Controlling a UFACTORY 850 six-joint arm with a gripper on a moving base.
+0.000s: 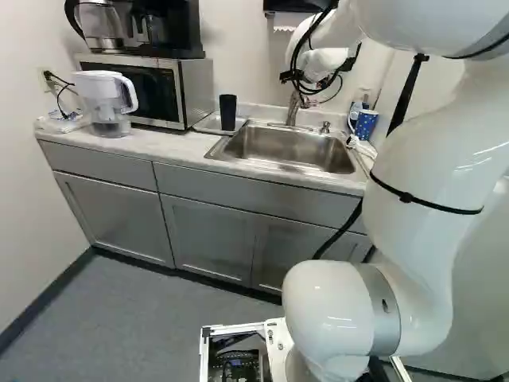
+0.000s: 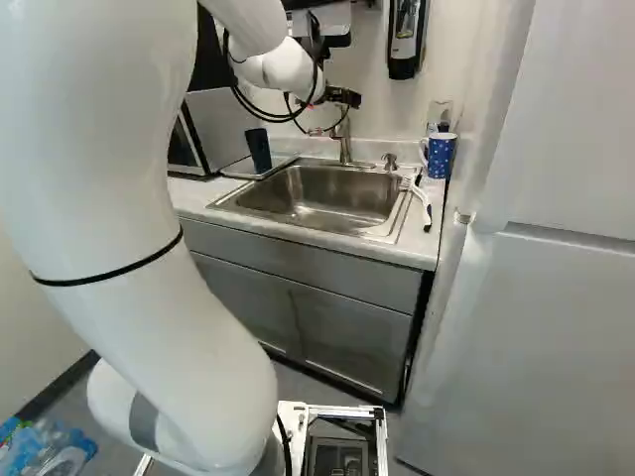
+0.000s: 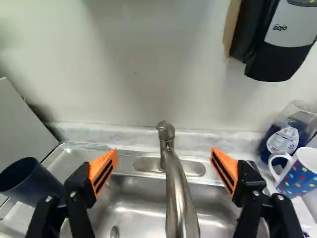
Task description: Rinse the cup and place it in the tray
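In the right base view my gripper (image 2: 342,97) hangs above the back of the sink (image 2: 347,225), near the faucet (image 2: 344,147). The wrist view shows the gripper (image 3: 164,153) open and empty; the faucet's spout (image 3: 179,198) appears between its orange-padded fingers, with no visible contact. A dark cup (image 3: 30,182) stands beside the sink on the microwave side, on the metal tray (image 3: 74,152); the left base view shows this cup (image 1: 227,112) upright. At the sink's other side is a dotted blue mug (image 3: 299,171), handle toward the sink.
A soap bottle (image 3: 283,140) stands behind the mug, and a brush (image 2: 422,203) lies on the counter near it. The soap dispenser (image 3: 277,47) hangs on the wall. Left of the tray are a microwave (image 1: 163,87) and a water pitcher (image 1: 106,102). A white panel (image 2: 536,327) rises right of the counter.
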